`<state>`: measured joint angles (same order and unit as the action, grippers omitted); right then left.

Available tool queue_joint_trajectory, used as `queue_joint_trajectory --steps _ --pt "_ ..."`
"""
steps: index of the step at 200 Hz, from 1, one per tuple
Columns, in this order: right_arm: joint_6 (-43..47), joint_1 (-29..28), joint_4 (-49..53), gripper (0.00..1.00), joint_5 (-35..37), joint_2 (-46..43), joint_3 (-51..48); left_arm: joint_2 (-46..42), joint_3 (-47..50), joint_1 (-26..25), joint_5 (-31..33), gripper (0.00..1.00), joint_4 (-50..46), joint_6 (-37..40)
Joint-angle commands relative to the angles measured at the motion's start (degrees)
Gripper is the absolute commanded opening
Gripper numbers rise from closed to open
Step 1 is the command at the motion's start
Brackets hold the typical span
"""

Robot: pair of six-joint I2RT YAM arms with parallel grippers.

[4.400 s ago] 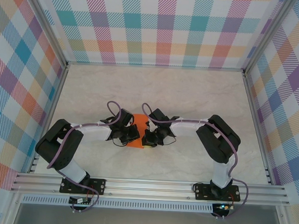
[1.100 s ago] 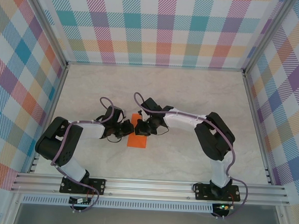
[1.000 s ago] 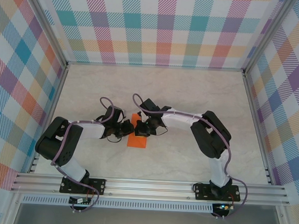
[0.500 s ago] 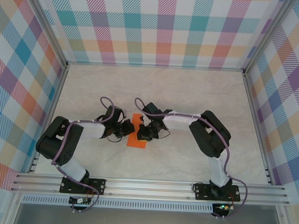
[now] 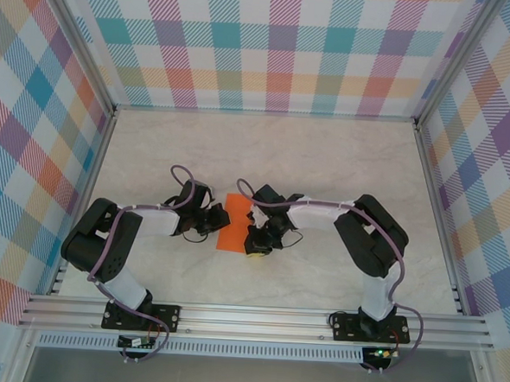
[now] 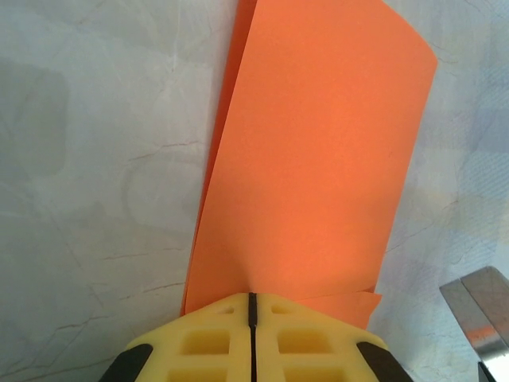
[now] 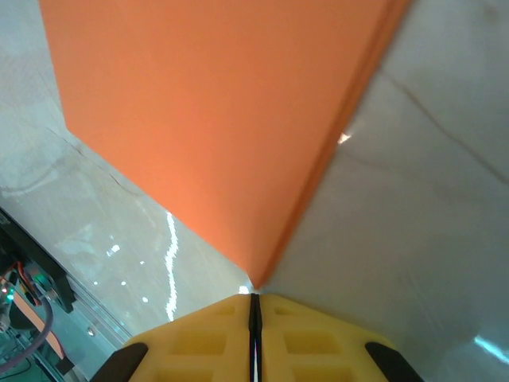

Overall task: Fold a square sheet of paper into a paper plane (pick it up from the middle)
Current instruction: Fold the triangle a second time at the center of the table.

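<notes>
near the middle of the desk (image 5: 343, 170) the orange sheet of paper (image 5: 234, 230) lies folded into a narrow strip, its layers showing along one long side in the left wrist view (image 6: 310, 159). the left pincer (image 5: 222, 221) is clenched, its yellow tips (image 6: 251, 298) touching the strip's near edge; whether they pinch it i cannot tell. the right pincer (image 5: 253, 249) is clenched too, its tips (image 7: 254, 298) meeting a corner of the paper (image 7: 207, 119). beyond stand plaid walls (image 5: 273, 45).
</notes>
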<state>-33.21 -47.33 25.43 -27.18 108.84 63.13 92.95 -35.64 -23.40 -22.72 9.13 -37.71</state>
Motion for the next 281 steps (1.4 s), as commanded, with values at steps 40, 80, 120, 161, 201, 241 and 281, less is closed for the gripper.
queue_joint_trajectory --steps 40,80,120,161,201,241,281 --pt "0.13 -0.11 -0.87 0.12 11.18 -7.84 3.20 -5.56 -1.36 -0.68 -0.34 0.24 -3.87 -3.60" --pt "-0.44 1.43 -2.40 0.18 13.42 -1.67 9.42 -12.72 0.67 -0.86 1.98 0.40 -4.82 -7.77" --pt "0.18 2.13 -1.80 0.20 12.77 3.22 12.99 -15.47 5.21 -1.35 2.81 0.43 -3.01 -12.00" --pt "-0.42 3.34 -2.72 0.20 13.29 4.53 11.60 -12.11 7.12 -2.56 0.78 0.44 2.20 -14.44" --pt "-1.88 4.43 -5.03 0.21 11.60 5.62 9.26 -7.75 6.68 -3.36 -0.70 0.44 5.92 -15.09" --pt "-2.72 5.09 -6.68 0.20 9.76 6.60 7.98 -5.30 5.67 -3.57 -0.90 0.44 6.55 -14.42" --pt "-2.96 5.32 -7.21 0.20 9.38 6.48 7.29 -4.00 5.07 -3.79 -2.06 0.36 8.77 -13.86"
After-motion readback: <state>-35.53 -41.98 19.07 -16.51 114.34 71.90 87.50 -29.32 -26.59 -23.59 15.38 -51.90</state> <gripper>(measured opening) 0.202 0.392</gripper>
